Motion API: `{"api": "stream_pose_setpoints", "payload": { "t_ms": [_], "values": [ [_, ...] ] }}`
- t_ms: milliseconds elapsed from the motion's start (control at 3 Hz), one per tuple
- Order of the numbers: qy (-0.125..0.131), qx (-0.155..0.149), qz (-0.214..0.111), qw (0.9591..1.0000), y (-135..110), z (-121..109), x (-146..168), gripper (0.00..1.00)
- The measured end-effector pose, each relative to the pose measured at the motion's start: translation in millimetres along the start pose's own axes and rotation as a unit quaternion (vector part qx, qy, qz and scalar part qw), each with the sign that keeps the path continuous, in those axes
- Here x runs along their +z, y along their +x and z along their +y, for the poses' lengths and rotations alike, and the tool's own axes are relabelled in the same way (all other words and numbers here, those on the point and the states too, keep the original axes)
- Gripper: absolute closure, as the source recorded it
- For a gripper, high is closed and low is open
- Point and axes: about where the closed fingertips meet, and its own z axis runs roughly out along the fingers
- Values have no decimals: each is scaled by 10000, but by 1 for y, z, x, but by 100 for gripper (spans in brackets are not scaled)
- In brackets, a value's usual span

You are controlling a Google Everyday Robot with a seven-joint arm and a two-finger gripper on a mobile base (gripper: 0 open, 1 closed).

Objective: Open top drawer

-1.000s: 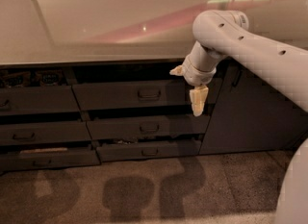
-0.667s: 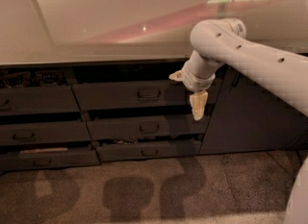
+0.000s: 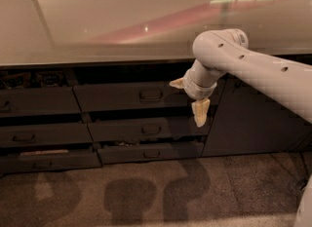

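The top drawer (image 3: 122, 97) is the wide dark grey-brown front in the middle column, just under the counter. Its small dark bail handle (image 3: 151, 95) sits at its centre, and a dark gap runs above the front. My gripper (image 3: 186, 103) hangs on the white arm (image 3: 253, 63) in front of the drawer's right end, to the right of the handle and clear of it. It is open and empty. One cream finger (image 3: 177, 83) points left and the other (image 3: 200, 112) points down.
Two slimmer drawers (image 3: 146, 129) (image 3: 148, 153) lie below the top one. Another drawer column stands at the left (image 3: 36, 102), with items showing above its top front. A plain cabinet door (image 3: 253, 123) is at the right. The pale countertop (image 3: 122, 21) overhangs, and carpet (image 3: 146, 192) lies in front.
The gripper has sunk slightly in front of the drawer's right end, and the arm's elbow has dropped a little. The drawers have not moved.
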Motion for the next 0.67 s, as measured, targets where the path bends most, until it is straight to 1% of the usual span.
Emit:
{"api": "stream_pose_setpoints", "payload": {
  "t_ms": [333,667],
  "values": [
    [227,326,32,9992,2,0,0,0],
    [617,905,186,9938,5,0,-1,0]
  ]
}}
